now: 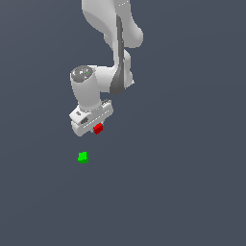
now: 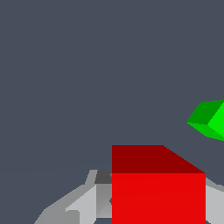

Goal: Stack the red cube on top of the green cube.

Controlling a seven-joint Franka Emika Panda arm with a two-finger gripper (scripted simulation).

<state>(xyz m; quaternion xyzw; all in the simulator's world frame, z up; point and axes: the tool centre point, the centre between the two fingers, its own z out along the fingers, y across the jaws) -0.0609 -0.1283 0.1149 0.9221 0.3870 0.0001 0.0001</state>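
Item 1, gripper [image 1: 96,128]: white two-finger tool on a white Panda arm [image 1: 113,38], pointing down over a plain dark grey-blue surface [image 1: 192,192]. Its fingers [image 2: 83,203] are closed against the sides of the red cube, seen in the wrist view as pale grey pieces flanking the cube on both sides.

Item 2, red cube [image 1: 98,128]: tiny, plain, bright red, far smaller than the gripper. It sits clamped at the fingertips, directly under the gripper body. In the wrist view the red cube [image 2: 158,192] fills the near foreground, one bright face and one darker face showing.

Item 3, green cube [image 1: 82,157]: tiny, plain, bright green, about the size of the red one. In the exterior view it lies below the gripper and slightly toward the exterior view's left, apart from the red cube and not touching it. In the wrist view the green cube [image 2: 209,119] is cut off by the picture edge, turned at an angle to the red one.

Containers: none seen. Writing, brands, labels: none legible on any item.
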